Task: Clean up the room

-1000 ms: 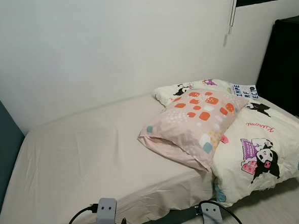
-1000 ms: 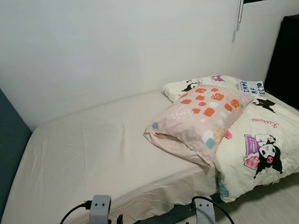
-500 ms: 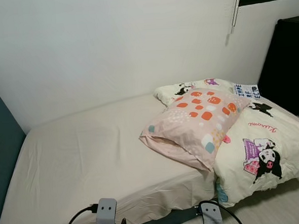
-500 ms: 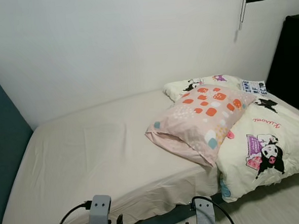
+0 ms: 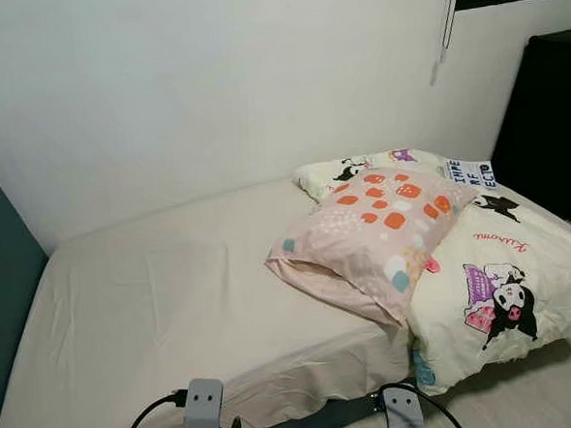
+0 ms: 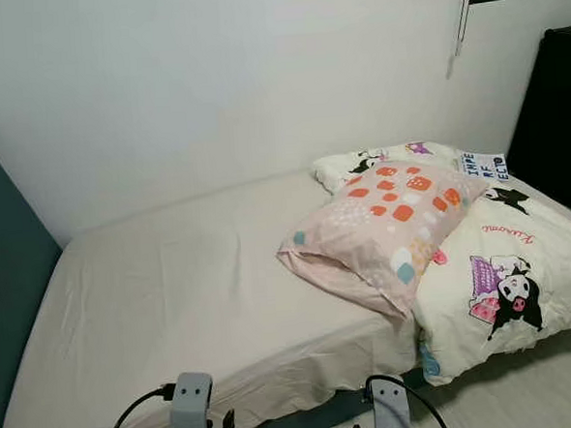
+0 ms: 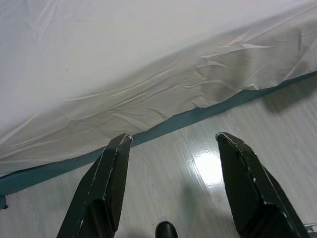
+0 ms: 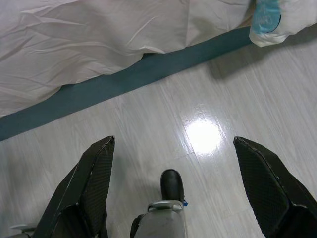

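A bed with a cream sheet (image 5: 174, 298) stands before me against the white wall. A pink pillow (image 5: 369, 236) with orange and white patches lies on its right half, leaning on a cream cartoon-print duvet (image 5: 503, 288) bunched at the right end and spilling over the bed's edge. A white card with dark letters (image 5: 469, 174) rests on the duvet near the wall. Both arms hang low in front of the bed. My left gripper (image 7: 173, 148) is open above the pale floor by the sheet's hem. My right gripper (image 8: 173, 148) is open too, over the floor beside the teal bed base (image 8: 124, 84).
A teal headboard (image 5: 2, 260) stands at the bed's left end. A black cabinet (image 5: 551, 120) fills the right corner, with a blind cord (image 5: 445, 20) hanging beside it. Pale wood floor (image 8: 208, 124) runs along the bed's near side.
The camera has shifted slightly, so the bed sits a little differently in the picture. The pillow, duvet and arms have not moved.
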Tool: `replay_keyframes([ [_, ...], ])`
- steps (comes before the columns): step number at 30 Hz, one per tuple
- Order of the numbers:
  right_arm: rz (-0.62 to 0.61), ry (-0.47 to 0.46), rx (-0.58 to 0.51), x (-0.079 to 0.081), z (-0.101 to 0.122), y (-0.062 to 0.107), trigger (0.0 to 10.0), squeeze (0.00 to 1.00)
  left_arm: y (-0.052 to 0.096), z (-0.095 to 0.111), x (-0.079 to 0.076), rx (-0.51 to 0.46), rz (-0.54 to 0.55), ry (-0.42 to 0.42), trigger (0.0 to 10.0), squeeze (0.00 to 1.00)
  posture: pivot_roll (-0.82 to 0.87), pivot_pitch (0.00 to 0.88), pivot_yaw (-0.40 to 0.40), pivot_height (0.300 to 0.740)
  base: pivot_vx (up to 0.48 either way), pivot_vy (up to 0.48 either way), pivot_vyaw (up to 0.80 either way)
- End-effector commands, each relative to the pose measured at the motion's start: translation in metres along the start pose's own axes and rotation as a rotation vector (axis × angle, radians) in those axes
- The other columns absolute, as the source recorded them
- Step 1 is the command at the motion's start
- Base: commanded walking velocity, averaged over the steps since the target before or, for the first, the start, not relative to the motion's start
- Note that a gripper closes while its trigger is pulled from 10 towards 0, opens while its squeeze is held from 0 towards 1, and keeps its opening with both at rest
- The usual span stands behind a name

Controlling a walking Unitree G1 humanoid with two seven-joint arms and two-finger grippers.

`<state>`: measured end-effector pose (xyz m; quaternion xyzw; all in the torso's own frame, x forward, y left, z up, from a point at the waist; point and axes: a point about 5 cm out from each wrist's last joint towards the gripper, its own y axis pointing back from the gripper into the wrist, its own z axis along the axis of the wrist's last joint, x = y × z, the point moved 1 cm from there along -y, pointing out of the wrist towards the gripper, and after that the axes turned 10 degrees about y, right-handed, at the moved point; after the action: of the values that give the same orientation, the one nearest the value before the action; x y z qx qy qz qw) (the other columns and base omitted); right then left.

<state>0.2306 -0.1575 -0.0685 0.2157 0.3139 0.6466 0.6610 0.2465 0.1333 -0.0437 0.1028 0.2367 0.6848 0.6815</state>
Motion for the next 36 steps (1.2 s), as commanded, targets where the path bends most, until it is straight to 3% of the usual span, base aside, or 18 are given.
replay_keyframes([
  [1,0.005,-0.008,0.009,0.0033,-0.0024,0.0006,10.0,0.0,0.002,-0.0041,0.0045,0.018,0.012,-0.012,10.0,0.0,-0.04,0.064,0.044,0.74,0.0,0.0,0.0],
  [36,0.005,-0.005,0.01,0.0013,-0.0033,0.0008,10.0,0.0,0.0025,-0.0051,0.0036,0.019,0.016,-0.009,10.0,0.0,-0.05,0.074,0.041,0.74,0.0,0.0,0.0],
])
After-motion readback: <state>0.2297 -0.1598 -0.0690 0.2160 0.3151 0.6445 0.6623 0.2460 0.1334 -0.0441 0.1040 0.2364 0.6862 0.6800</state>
